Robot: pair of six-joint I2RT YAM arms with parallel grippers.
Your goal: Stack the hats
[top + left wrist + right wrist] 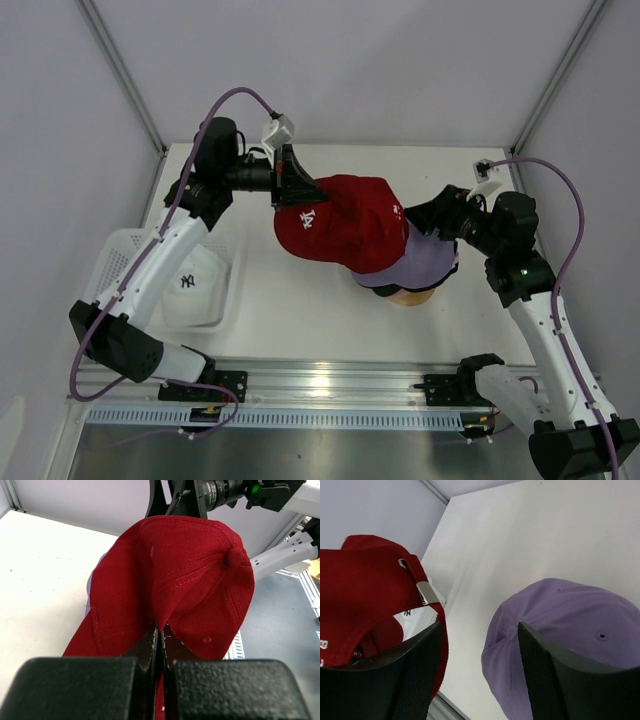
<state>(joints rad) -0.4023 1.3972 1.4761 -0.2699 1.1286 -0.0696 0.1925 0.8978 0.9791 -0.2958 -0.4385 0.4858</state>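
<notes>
A red hat (345,225) hangs tilted above the middle of the table, and my left gripper (300,195) is shut on its front edge beside the white emblem. In the left wrist view the closed fingertips (160,626) pinch a fold of the red hat (175,575). Under it a lavender hat (425,268) sits on the round wooden stand (415,297). My right gripper (415,213) is at the red hat's back, open. In the right wrist view its fingers (415,675) stand apart, the red hat's back strap with its metal buckle (427,594) along the left finger, the lavender hat (570,625) by the right one.
A white mesh basket (115,250) stands at the left edge of the table with a white hat (192,285) in it. The frame's slanted posts rise at the back corners. The metal rail with both arm bases runs along the near edge.
</notes>
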